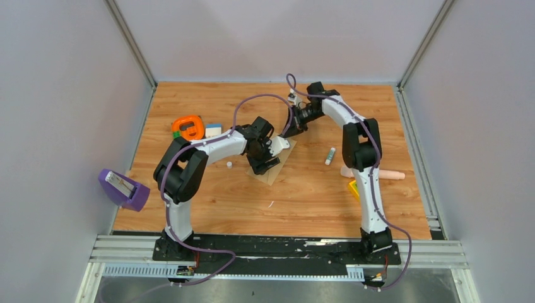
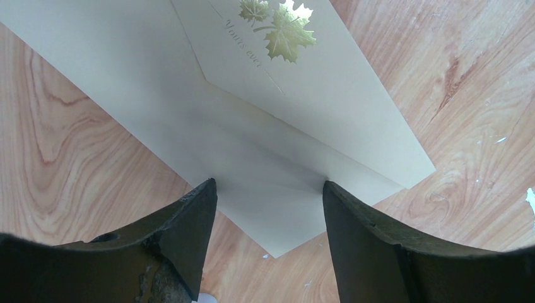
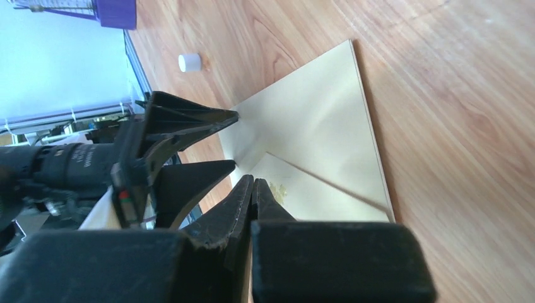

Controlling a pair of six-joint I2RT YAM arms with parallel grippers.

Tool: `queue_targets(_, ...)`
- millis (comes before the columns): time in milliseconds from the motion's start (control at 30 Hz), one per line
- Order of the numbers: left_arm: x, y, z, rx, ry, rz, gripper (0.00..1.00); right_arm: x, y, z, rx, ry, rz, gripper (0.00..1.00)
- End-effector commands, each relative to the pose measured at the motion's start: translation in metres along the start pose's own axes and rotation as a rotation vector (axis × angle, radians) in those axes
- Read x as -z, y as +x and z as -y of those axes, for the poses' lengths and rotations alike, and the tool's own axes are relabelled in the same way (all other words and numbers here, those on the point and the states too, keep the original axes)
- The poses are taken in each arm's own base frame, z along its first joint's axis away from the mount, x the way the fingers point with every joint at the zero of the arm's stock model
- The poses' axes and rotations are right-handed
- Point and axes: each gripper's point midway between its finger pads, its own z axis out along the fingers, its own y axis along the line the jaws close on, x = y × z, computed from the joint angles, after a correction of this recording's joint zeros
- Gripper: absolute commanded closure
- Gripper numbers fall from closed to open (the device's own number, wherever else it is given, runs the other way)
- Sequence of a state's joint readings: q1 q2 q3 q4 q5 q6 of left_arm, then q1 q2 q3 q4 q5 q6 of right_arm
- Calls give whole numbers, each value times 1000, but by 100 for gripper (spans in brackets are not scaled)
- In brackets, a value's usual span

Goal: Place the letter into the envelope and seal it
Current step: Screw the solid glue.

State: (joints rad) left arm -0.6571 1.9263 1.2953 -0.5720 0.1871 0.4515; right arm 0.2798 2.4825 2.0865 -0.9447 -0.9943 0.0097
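Observation:
The envelope (image 1: pixel 279 165) lies flat at mid-table, tan from above and pale in the wrist views (image 2: pixel 158 82). Its pointed flap (image 2: pixel 328 82) carries gold maple leaves and lies folded over the body. My left gripper (image 2: pixel 268 183) is open, both fingertips (image 2: pixel 200 196) pressing down on the envelope near one corner, with nothing pinched between them. My right gripper (image 3: pixel 253 182) is shut, its tip in the air over the envelope's back end; I see nothing held between its jaws. In the top view it (image 1: pixel 291 131) reaches in from behind the envelope. The letter is out of view.
An orange tape dispenser (image 1: pixel 189 126) and a small box (image 1: pixel 213 129) sit at back left. A white cap (image 1: pixel 229 165) lies left of the envelope, a glue stick (image 1: pixel 330 156) to its right. A purple holder (image 1: pixel 123 188) hangs at the left edge. Pink (image 1: pixel 391 175) and yellow (image 1: pixel 353 187) items lie right.

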Motion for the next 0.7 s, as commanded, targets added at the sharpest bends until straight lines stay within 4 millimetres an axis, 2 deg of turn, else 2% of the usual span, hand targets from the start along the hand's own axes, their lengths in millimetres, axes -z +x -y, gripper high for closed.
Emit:
queue_targets(0, -22, 25, 21, 27, 76, -94, 27, 54, -35, -41, 103, -20, 133, 100)
queue_targets(133, -20, 19, 23, 50, 85, -75, 20, 84, -37, -27, 86, 39, 187, 100)
queue_targets(233, -13, 5, 23, 77, 81, -27, 13, 115, -37, -20, 99, 98, 239, 92)
queue_targets(333, 11, -22, 14, 77, 28, 84, 2, 151, -33, -20, 137, 173, 298, 85)
queue_targets(433, 45, -47, 1, 65, -53, 201, 0, 183, -22, -23, 184, 256, 347, 76)
queue_targets(533, 74, -59, -14, 73, -120, 277, 0, 217, -8, -26, 233, 352, 410, 63)
queue_targets(567, 89, -63, -22, 79, -148, 311, 0, 229, -2, -34, 265, 382, 436, 57)
queue_targets(667, 114, -65, -36, 80, -190, 352, 0, 247, 15, -44, 325, 448, 476, 44)
